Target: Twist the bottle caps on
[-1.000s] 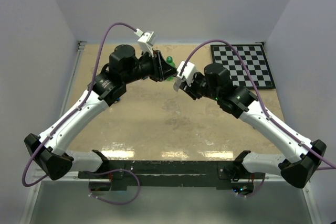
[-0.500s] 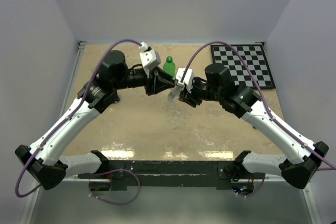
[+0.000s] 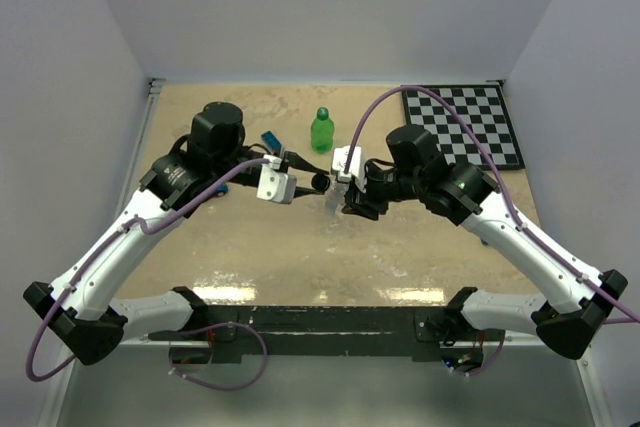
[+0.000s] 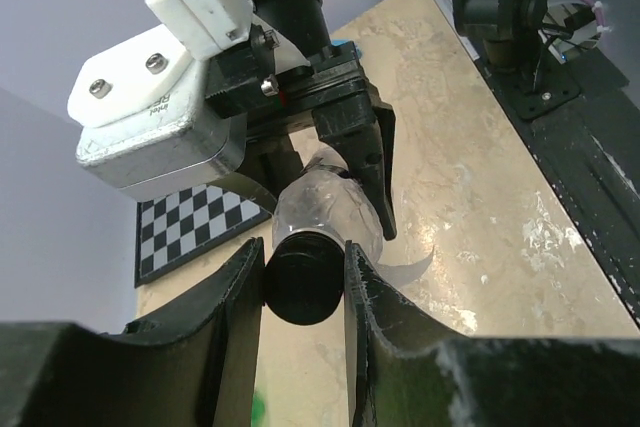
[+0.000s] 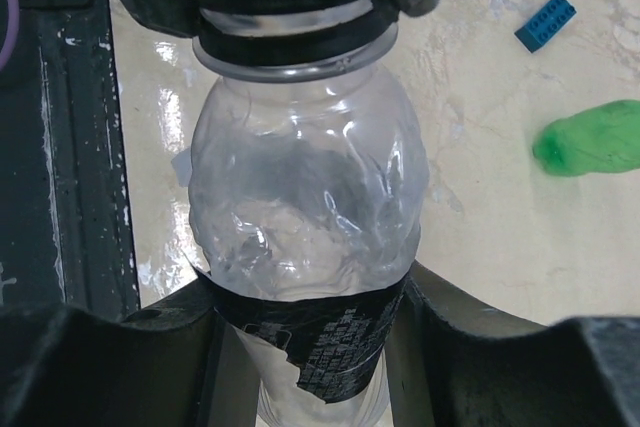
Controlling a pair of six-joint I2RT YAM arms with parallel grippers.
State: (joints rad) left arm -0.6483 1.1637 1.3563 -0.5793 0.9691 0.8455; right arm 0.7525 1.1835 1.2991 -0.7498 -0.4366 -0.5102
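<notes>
My right gripper [image 5: 310, 282] is shut on the clear bottle [image 5: 305, 197], its fingers pressing the dark label band [image 5: 330, 332]. The bottle is held above the table, its neck pointing at the left arm. My left gripper [image 4: 305, 257] is shut on the black cap [image 4: 303, 279], which sits against the clear bottle's [image 4: 330, 209] neck. From above, the left gripper [image 3: 308, 183] and right gripper [image 3: 345, 193] meet tip to tip at mid-table. The green bottle [image 3: 321, 131] stands upright behind them with a green cap [image 3: 321, 112] on top, free of both grippers.
A blue toy brick [image 3: 270, 138] lies on the table left of the green bottle. A black-and-white checkerboard [image 3: 465, 125] lies at the back right. White walls close in the table on three sides, and the arm bases [image 3: 320, 322] stand along the near edge.
The left arm swung away from the green bottle, down to mid-table, turning the black cap at the clear bottle's neck. The right gripper shifted toward the near edge with the bottle.
</notes>
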